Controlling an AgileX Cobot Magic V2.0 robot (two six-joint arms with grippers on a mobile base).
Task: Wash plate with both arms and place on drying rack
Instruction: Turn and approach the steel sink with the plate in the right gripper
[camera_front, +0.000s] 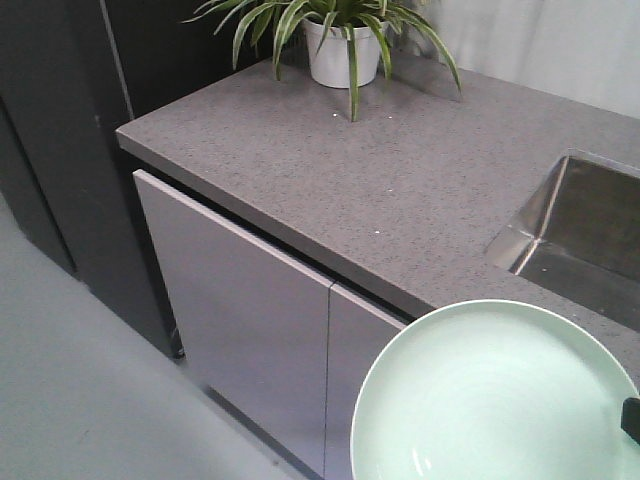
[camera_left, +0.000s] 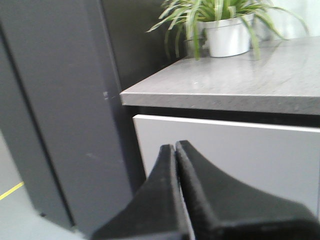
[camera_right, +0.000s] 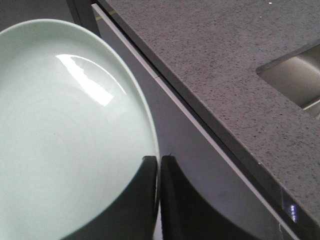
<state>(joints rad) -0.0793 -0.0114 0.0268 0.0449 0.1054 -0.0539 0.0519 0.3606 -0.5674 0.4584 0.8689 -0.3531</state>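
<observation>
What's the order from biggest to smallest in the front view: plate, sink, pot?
1. Plate, though it's nearest the camera and cut off by the frame.
2. Sink, also cut off at the edge.
3. Pot, farthest away, so its real size is unsure.

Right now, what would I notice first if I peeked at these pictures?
The big mint-green plate, held up near the counter with the right gripper pinching its rim. Next, the leafy potted plant at the counter's back edge and the steel sink set into it.
</observation>
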